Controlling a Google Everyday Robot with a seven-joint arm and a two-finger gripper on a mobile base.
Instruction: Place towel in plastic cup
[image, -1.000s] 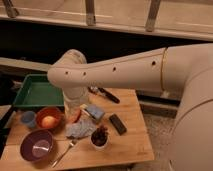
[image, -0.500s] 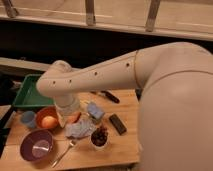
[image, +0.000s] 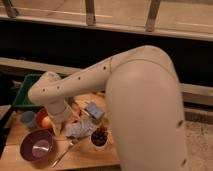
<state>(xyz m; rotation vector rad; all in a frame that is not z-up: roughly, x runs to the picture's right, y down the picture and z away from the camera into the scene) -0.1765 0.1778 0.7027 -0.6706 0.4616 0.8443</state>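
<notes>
Low over the table (image: 92, 160), gripper (image: 61, 129) hung with jaws wide apart, towel (image: 80, 129) just beside it, orange bowl (image: 45, 121) on its other side, plastic cup (image: 28, 119) beyond that.

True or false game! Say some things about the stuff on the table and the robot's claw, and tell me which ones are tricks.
1. The towel is inside the blue cup. False: it lies on the table, outside the cup.
2. The purple bowl sits nearer the front edge than the blue cup. True.
3. The claw is high up by the railing. False: it is low over the table, between the orange bowl and the towel.
4. A green bin stands behind the bowls. True.
</notes>
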